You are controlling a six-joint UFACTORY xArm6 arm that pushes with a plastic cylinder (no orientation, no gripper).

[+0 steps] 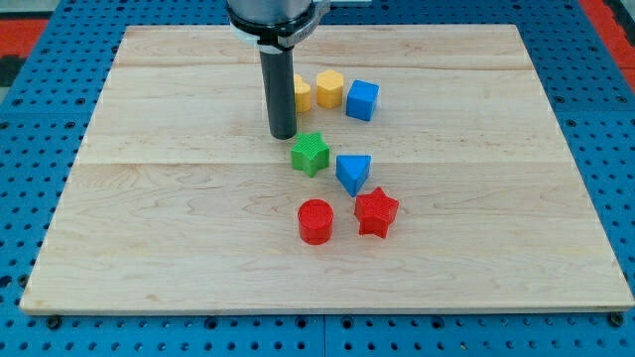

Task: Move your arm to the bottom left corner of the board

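I am resting my tip (283, 135), a bare dark rod with no claw to spread, just upper left of the ribbed green star (311, 154). The pale wooden desk's (149, 248) bottom-left corner is lying well apart.

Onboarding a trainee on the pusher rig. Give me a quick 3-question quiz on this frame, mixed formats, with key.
1. True or false: my tip touches the red cylinder.
2. Which block lies nearest my tip? A) green star B) red star C) blue cube
3. Fill in: the block partly hidden behind the rod is coloured ____.

Key
1. False: the tip stands above it in the view, with the green star closer to it.
2. A: it sits just to the tip's lower right.
3. Yellow: that yellow block sits beside the yellow hexagon. The bottom left corner of the board lies far from the tip.
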